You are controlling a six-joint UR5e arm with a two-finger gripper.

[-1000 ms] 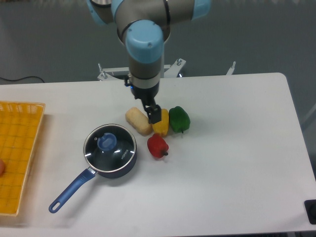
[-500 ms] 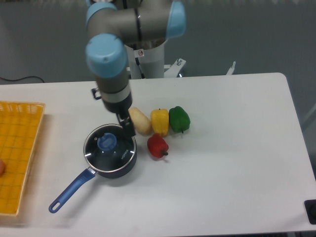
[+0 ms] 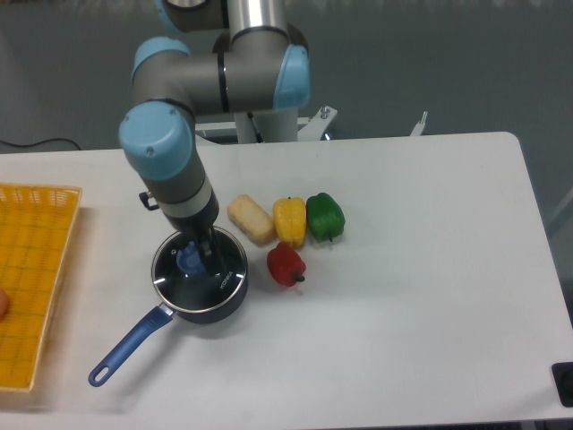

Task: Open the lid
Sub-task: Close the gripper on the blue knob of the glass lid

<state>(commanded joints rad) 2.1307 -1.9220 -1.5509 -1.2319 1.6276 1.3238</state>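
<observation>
One camera only, looking down at the white table (image 3: 412,296) from the front. The arm comes in from the back edge, elbow joint up top, and the light blue wrist joint hangs over the left-middle of the table with the forearm pointing pretty much straight down.

The gripper (image 3: 199,257) is above the lid (image 3: 199,273), over the blue knob (image 3: 189,260). One dark finger hangs over the right side of the knob; the other finger is hidden under the wrist, so I can't tell how wide it's open or whether it actually has the knob pinched.

The lid lies flat on the saucepan (image 3: 210,300), seated on the rim. It's round, so no real long axis, with the knob facing up at the camera. The pan's blue handle (image 3: 130,345) sticks out toward the front-left corner.

Just right of the pan: a tan bread roll (image 3: 251,219), yellow pepper (image 3: 290,219) and green pepper (image 3: 324,216) in a row touching each other, red pepper (image 3: 286,264) in front of them. A yellow basket (image 3: 36,269) sits at the left edge.
</observation>
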